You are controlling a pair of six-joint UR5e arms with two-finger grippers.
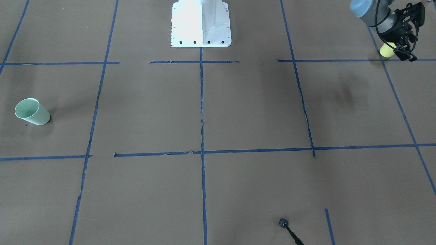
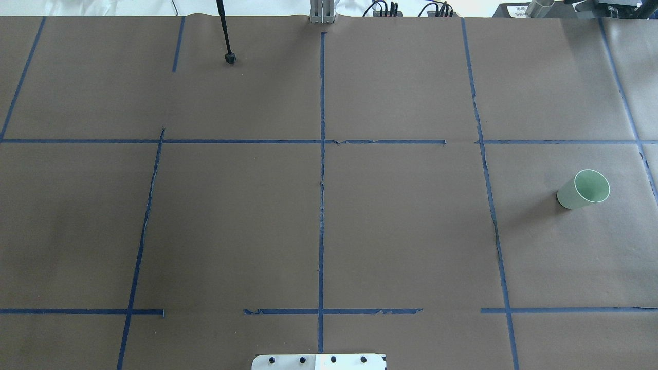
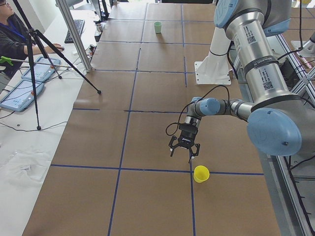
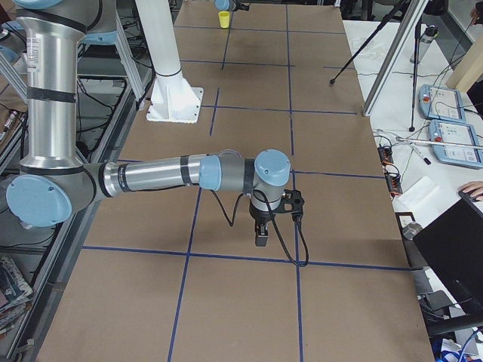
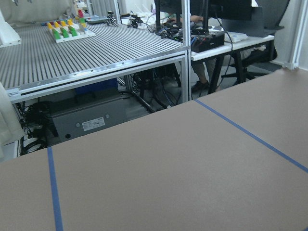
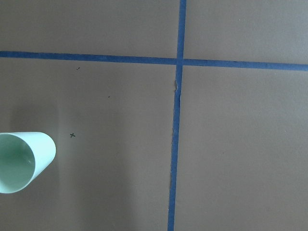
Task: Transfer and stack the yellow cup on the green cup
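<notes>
The yellow cup (image 1: 387, 50) stands on the brown table by the robot's left end; it also shows in the exterior left view (image 3: 201, 173) and, small, in the exterior right view (image 4: 224, 19). My left gripper (image 1: 406, 53) hangs just above and beside it with its fingers spread, open and empty (image 3: 184, 150). The green cup (image 1: 32, 111) stands upright, mouth up, at the table's other end (image 2: 584, 189), and sits at the lower left edge of the right wrist view (image 6: 19, 162). My right gripper (image 4: 261, 238) hovers over the table; I cannot tell whether it is open or shut.
The white robot base (image 1: 201, 23) stands at the table's middle, on the robot's side. A tripod foot (image 2: 230, 58) rests on the far edge. Blue tape lines (image 2: 322, 154) mark a grid. An operator (image 3: 12, 37) sits beyond the table's far side.
</notes>
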